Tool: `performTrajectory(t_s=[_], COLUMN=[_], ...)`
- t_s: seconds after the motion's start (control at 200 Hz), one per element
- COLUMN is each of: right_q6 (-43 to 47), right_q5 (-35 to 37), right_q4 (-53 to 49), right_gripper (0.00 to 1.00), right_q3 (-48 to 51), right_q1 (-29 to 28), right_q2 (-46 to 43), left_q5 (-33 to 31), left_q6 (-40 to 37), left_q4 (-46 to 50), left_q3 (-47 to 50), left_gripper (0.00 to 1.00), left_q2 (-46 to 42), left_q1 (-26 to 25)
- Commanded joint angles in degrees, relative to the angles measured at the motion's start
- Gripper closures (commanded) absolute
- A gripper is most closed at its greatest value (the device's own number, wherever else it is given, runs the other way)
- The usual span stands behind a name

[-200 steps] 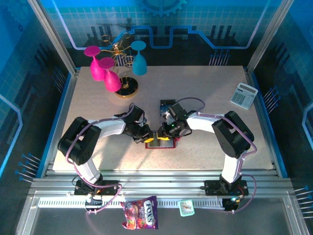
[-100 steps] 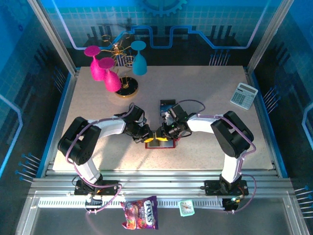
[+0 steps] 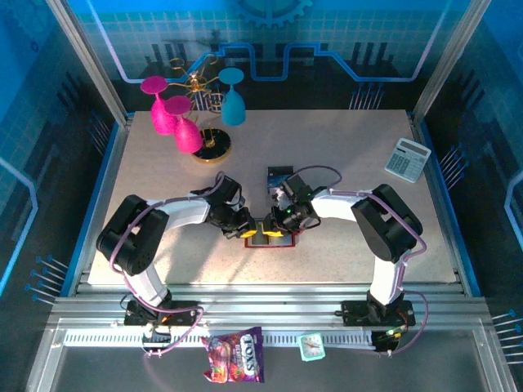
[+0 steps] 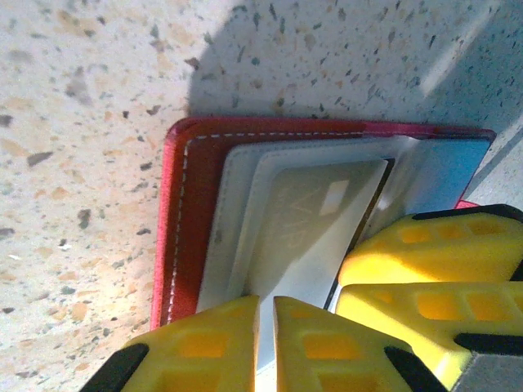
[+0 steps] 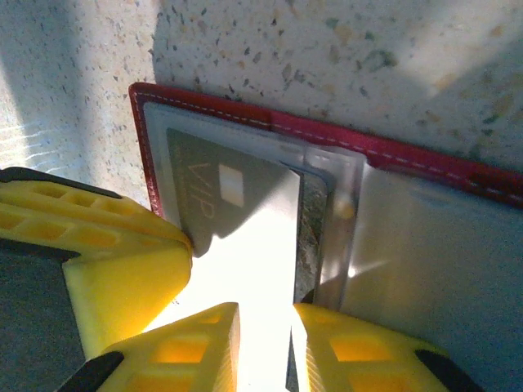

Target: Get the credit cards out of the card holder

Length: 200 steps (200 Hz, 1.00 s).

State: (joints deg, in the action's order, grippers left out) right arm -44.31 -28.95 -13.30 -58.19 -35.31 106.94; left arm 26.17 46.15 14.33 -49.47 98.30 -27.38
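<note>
The red card holder [image 3: 265,239] lies open on the speckled table between both arms. In the left wrist view its red border [image 4: 176,229] frames grey pockets, and a grey credit card [image 4: 310,212] marked VIP sits in one. My left gripper [image 4: 266,343] is slightly open, tips down on the holder's near edge. The right wrist view shows the same card [image 5: 221,196] partly slid from its pocket in the holder [image 5: 327,135], a dark card edge beside it. My right gripper [image 5: 265,351] stands over that card's near end with its jaws a little apart. A dark blue card [image 3: 279,174] lies behind the grippers.
A grey-white calculator [image 3: 407,158] lies at the table's far right. Pink and blue glasses [image 3: 192,122] hang on a gold stand at the back left. A snack packet [image 3: 234,366] lies in front of the arm bases.
My right gripper has closed slightly. The holder and the left arm stay where they were.
</note>
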Motion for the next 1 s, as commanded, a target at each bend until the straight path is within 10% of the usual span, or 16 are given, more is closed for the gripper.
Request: performTrajectory(t_s=[0.0, 0.996], right_q6=[1.5, 3.5], right_q5=[4.1, 6.8], right_q4=[-5.4, -9.1], right_gripper=[0.73, 0.73], right_q3=[-0.4, -1.7], right_q1=[-0.5, 0.3], right_q2=[-1.3, -4.7], left_q5=[-1.0, -0.8], left_q6=[-1.5, -2.4], left_q4=[1.4, 0.8], left_q3=[0.8, 1.5], left_gripper=[0.86, 0.87], left_q2=[-0.3, 1.2], left_q1=[0.3, 1.2])
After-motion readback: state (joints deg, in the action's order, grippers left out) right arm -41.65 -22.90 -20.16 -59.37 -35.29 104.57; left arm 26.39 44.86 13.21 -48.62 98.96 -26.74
